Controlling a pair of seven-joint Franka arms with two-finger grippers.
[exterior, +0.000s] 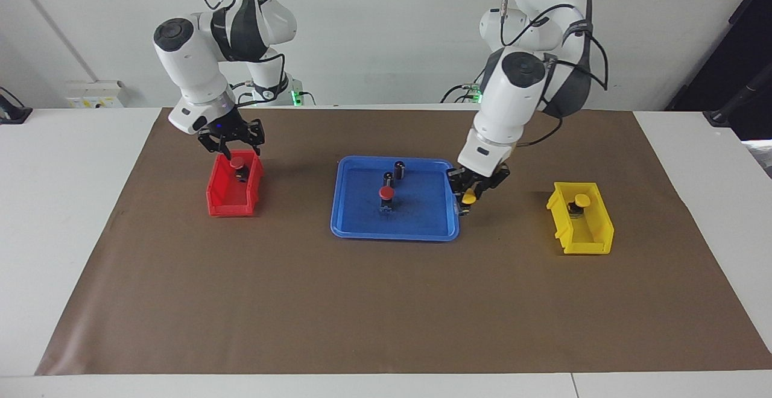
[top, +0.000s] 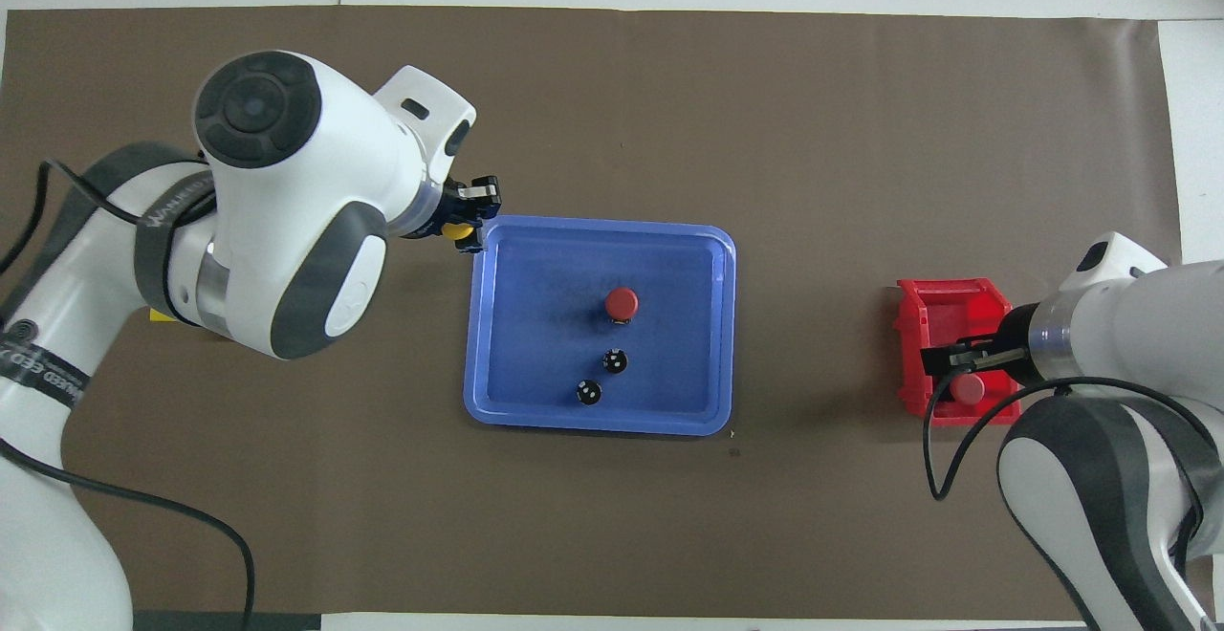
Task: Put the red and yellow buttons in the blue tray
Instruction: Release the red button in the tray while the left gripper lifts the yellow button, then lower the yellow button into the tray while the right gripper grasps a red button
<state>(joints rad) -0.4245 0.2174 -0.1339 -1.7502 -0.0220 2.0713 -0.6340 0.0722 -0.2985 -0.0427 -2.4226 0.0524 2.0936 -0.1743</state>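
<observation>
Gripping a yellow button (exterior: 467,196), the left gripper (exterior: 470,192) is hanging over the blue tray (exterior: 422,229) rim; the right gripper (exterior: 233,148), fingers apart, is hovering over the red bin (exterior: 226,202).

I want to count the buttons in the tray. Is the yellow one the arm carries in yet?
Not yet. The left gripper holds the yellow button at the blue tray's edge.

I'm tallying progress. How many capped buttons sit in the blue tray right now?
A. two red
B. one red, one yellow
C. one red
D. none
C: only one red button stands in the blue tray; the left gripper holds a yellow button at the tray's edge.
</observation>
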